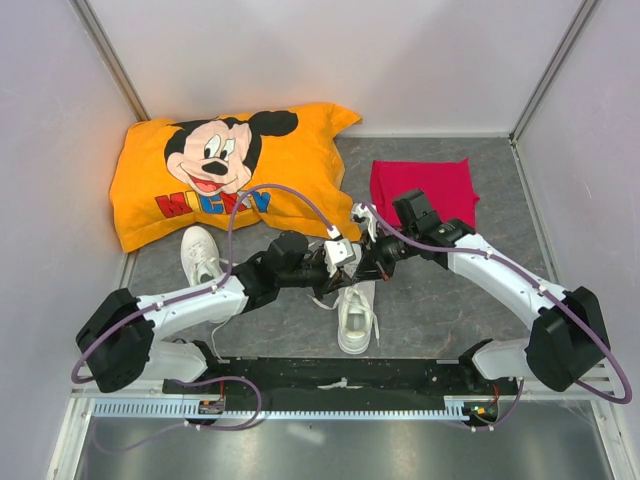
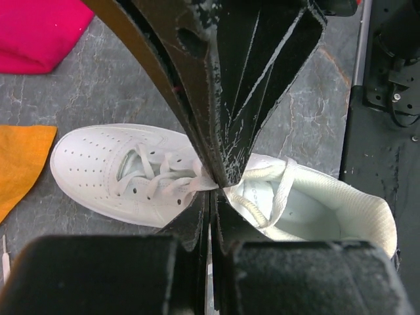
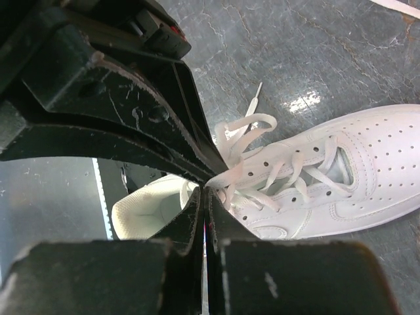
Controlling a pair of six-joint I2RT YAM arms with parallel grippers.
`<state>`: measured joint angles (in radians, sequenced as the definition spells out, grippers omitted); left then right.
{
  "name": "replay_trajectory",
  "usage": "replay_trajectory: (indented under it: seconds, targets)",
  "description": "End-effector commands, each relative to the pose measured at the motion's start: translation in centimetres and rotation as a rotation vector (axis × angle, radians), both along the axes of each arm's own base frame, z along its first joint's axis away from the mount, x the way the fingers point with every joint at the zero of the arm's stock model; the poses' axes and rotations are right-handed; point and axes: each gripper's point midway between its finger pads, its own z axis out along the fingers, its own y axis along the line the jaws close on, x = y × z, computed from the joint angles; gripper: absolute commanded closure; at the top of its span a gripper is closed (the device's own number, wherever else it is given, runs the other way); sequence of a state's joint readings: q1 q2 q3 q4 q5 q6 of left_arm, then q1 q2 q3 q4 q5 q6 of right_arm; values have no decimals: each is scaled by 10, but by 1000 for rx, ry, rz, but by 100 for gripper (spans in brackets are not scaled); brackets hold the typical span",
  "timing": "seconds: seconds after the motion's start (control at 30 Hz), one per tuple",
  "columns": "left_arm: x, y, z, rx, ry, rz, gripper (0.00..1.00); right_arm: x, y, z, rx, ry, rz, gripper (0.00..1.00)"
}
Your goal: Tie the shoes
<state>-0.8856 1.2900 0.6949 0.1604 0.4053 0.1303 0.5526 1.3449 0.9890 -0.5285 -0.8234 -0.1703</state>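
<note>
Pinching thin white laces (image 3: 252, 119) from either side
Left gripper (image 2: 211, 188) and right gripper (image 3: 207, 189) are clamping them above the small white low-top sneaker (image 1: 357, 318), lying lengthwise between both arms.

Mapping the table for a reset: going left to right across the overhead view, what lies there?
The lone white shoe → white shoe at centre → red cloth. Orange pillow omitted: it spans the first shoe.
</note>
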Motion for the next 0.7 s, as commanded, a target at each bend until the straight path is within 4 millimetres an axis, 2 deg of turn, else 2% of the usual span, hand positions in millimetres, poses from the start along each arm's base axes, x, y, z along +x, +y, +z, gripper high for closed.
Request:
replay_trajectory:
  seconds: [0.0, 0.03, 0.1, 0.13, 0.37, 0.47, 0.53, 0.67]
  targets:
    - [-3, -16, 21, -94, -2, -48, 98, 2, 5, 14, 52, -30, 1, 100]
    - [-4, -16, 16, -94, 4, -53, 98, 1, 5, 14, 52, -26, 1, 99]
    - [-2, -19, 23, -132, -29, -55, 98, 1, 2, 14, 47, -23, -7, 95]
    - [-2, -18, 20, -132, -31, -54, 98, 2, 0, 16, 50, -31, -11, 92]
    - [-5, -15, 15, -137, -65, -72, 98, 14, -23, 21, 42, 3, -72, 58]
    - [-6, -14, 13, -133, -66, -79, 99, 11, -27, 18, 40, 36, -50, 54]
    - [-7, -14, 14, -134, -71, -86, 98, 5, -28, 15, 42, 12, 11, 52]
    - [-9, -13, 14, -134, -78, -96, 98, 1, -33, 15, 53, -137, 118, 38]
